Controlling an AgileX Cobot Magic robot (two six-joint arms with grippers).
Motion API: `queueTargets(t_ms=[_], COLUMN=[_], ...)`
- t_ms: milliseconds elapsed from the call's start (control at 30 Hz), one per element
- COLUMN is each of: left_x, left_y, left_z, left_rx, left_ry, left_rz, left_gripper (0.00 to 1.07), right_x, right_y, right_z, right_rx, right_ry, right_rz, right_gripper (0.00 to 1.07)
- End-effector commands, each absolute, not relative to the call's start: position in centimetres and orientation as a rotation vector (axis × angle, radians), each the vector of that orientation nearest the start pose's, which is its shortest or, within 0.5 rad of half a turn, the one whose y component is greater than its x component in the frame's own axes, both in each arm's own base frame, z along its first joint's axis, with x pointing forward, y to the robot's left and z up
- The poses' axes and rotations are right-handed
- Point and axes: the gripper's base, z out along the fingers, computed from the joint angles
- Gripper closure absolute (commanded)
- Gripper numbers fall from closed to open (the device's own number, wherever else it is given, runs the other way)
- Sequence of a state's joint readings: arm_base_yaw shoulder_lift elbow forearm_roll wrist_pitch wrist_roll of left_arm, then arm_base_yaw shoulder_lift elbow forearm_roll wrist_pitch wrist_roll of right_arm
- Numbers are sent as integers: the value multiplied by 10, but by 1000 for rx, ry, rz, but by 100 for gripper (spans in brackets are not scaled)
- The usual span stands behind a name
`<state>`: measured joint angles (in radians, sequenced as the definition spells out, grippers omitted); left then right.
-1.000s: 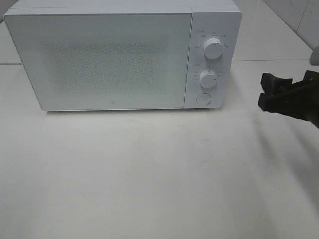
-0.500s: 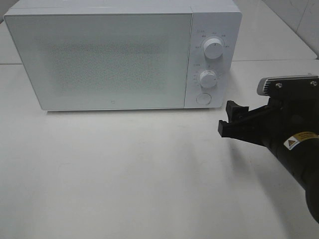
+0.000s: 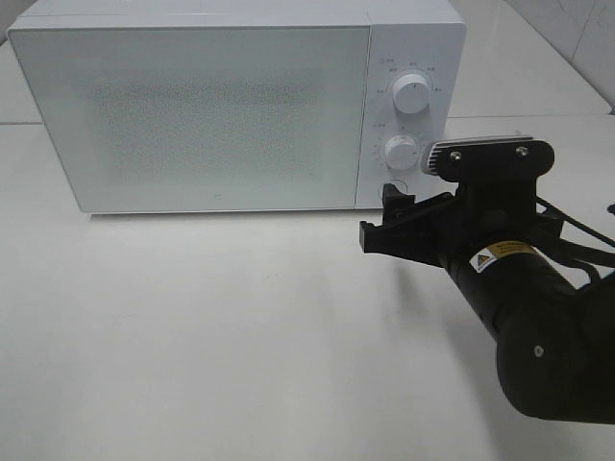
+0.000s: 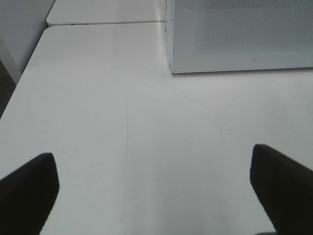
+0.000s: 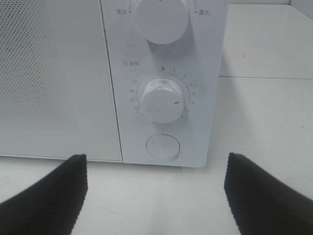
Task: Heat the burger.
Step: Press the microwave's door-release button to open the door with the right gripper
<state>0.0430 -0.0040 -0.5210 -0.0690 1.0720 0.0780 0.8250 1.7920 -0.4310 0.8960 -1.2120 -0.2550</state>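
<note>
We see no burger in any view. The microwave [image 3: 240,106] stands shut, and the dotted panel of its door [image 5: 49,73] shows nothing behind it, so we cannot tell whether the burger is inside or off camera.

The right gripper [image 3: 380,216] hovers just in front of the control strip, jaws open and empty. From its wrist view it is lined up on the lower knob [image 5: 163,100], whose red mark sits off zero to one side. The upper knob [image 5: 161,19] is partly cut off. We judge the step in hand to be working the controls, most likely turning the lower knob to set the heating. The next move calls for bringing both fingers around the lower knob and turning it. It has to reach the lower knob to turn the dial, and stay above the table [image 3: 240,336].

The left gripper [image 4: 154,171] shows only in its own wrist view, jaws wide apart and empty, over bare table off the microwave's front left corner.

Room is generous, since the table before the door lies bare. If the door swings out from the button side, as we expect, its sweep crosses that bare stretch, and both arms should stay outside it. The table's left edge drops away near the left arm.
</note>
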Motion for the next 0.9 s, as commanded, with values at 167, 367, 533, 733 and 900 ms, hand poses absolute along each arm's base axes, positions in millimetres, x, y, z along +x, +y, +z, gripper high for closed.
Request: queueTargets(t_ms=[167,367,533,733,900], left_x=[-11,-11,-11,-11,-11], left_y=[-6,-6,-6,-6,-6], left_z=[281,281,281,281,281], left_rx=[37,37,37,37,37], left_ry=[2017,2017,2017,2017,2017], left_rz=[-9,-9,-9,-9,-9], left_gripper=[7,7,7,7,7], right_x=[229,229,229,229,229], right_y=[150,150,150,150,151], right_z=[146,145,145,144,143], right_rx=[3,44,131,462,685], right_ry=[1702,1709,1705,1671,1627], right_rz=[-30,9,84,374,566], right_gripper=[32,35,42,58,74])
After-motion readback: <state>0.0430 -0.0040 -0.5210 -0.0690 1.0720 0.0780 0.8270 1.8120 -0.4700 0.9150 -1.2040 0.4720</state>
